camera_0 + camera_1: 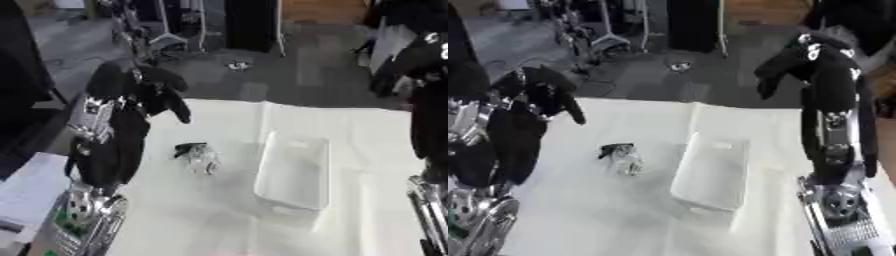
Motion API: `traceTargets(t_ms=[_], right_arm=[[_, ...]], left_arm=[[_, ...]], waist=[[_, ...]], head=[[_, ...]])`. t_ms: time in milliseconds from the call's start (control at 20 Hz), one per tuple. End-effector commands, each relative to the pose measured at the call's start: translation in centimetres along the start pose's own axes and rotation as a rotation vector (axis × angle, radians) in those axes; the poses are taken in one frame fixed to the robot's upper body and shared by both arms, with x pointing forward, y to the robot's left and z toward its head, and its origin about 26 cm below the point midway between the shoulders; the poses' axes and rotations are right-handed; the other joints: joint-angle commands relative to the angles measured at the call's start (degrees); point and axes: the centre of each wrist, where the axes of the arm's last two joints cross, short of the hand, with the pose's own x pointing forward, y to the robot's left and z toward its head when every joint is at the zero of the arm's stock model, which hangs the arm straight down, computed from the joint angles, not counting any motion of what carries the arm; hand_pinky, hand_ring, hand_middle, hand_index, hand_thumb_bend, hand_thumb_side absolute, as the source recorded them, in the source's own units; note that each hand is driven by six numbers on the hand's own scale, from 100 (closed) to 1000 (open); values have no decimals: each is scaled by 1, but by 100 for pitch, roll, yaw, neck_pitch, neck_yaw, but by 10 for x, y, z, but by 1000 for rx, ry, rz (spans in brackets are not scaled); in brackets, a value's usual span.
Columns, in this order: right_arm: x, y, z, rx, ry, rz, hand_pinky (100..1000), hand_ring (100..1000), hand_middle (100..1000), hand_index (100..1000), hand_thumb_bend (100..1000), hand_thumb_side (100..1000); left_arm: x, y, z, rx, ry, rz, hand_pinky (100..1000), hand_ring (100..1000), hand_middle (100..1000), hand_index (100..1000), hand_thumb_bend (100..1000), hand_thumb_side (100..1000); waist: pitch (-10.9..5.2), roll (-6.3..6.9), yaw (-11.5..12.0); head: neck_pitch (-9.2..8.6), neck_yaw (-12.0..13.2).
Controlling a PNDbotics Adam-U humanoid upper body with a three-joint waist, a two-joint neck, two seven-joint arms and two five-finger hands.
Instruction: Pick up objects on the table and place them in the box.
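A small crumpled thing, part clear and part dark, lies on the white table left of the box. The white rectangular box stands near the table's middle with nothing visible in it. My left hand is raised above the table's far left corner, fingers drooping and relaxed, holding nothing, up and to the left of the small thing. My right hand hangs high over the table's far right edge, fingers relaxed and pointing down, with nothing in it, well above and to the right of the box.
The white cloth-covered table stretches toward me. A white stack lies off its left edge. Beyond the far edge is grey floor with dark stands and equipment.
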Motion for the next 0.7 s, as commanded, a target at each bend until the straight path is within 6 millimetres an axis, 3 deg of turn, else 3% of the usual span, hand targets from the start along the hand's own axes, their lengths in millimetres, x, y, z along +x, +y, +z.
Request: traceTargets(t_ms=[50,100,150,450,600,650,700], right_arm=[[4,-2,-5,2,-24,2,330,296,361,497,436,1000],[4,-2,-5,1,-23,3,330,296,361,497,436,1000],[4,-2,-5,0,-22,4,330,296,361,497,441,1000],[4,-1,-4,-2,-20,-2,329,297,361,497,434,1000],[4,1,-3,3,-19,-11,329,297,361,497,434,1000],[4,1,-3,3,-19,-12,329,297,361,497,433,1000],[4,2,-3,4,-19,-15,329,297,361,497,433,1000]], left_arm=[[7,8,-3,-6,-25,-88,433,486,601,687,242,1000],[8,12,-2,-11,-23,-165,407,461,564,651,233,1000],[7,16,-2,-24,-10,-254,504,557,706,795,266,1000],[-23,39,-7,-341,305,-914,678,735,891,958,321,1000],[-42,53,-18,-505,432,-1051,716,755,903,971,337,1000],[-47,57,-22,-540,457,-1078,776,795,926,993,355,1000],[-52,61,-25,-572,478,-1101,754,781,918,988,348,1000]], waist=[[-70,-1,-15],[-75,-3,-41],[-81,-2,-66],[-156,59,-219],[-183,90,-271],[-188,98,-287],[-191,103,-302]], head=[[53,49],[82,37],[131,4],[364,-12],[439,42],[461,62],[479,81]])
